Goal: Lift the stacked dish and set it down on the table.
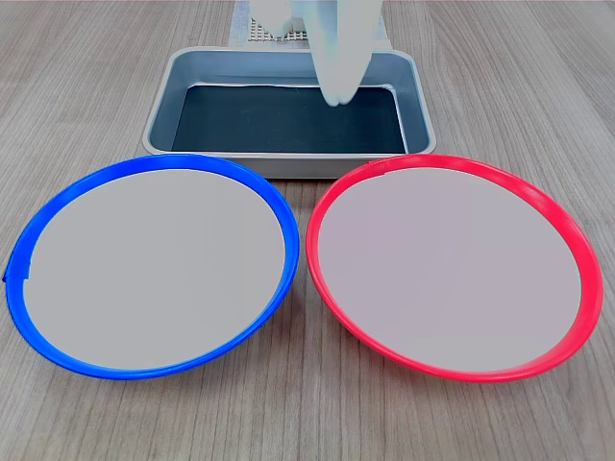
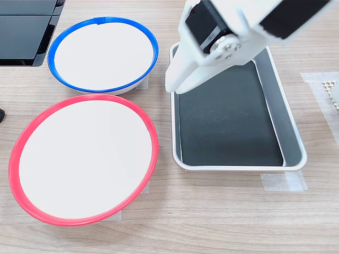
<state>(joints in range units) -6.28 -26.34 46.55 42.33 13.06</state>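
Observation:
The stacked dish [image 1: 452,269] [image 2: 82,159], red-rimmed with a pale grey centre, lies flat on the table [image 1: 288,418] [image 2: 228,222]. In the first exterior view it is on the right, apart from the blue-rimmed plate [image 1: 154,264] [image 2: 103,53] beside it. Nothing rests on either plate. My white gripper [image 1: 338,94] [image 2: 173,87] hangs over the grey metal tray [image 1: 288,165] [image 2: 238,166], behind the plates, its tip pointing down. Its fingers appear closed together with nothing between them, and it touches neither plate.
The tray has a dark mat inside and is taped down at one corner [image 2: 283,181]. A black device [image 2: 24,32] sits at the second exterior view's top left. A pale mesh piece [image 2: 329,87] lies at the second exterior view's right edge.

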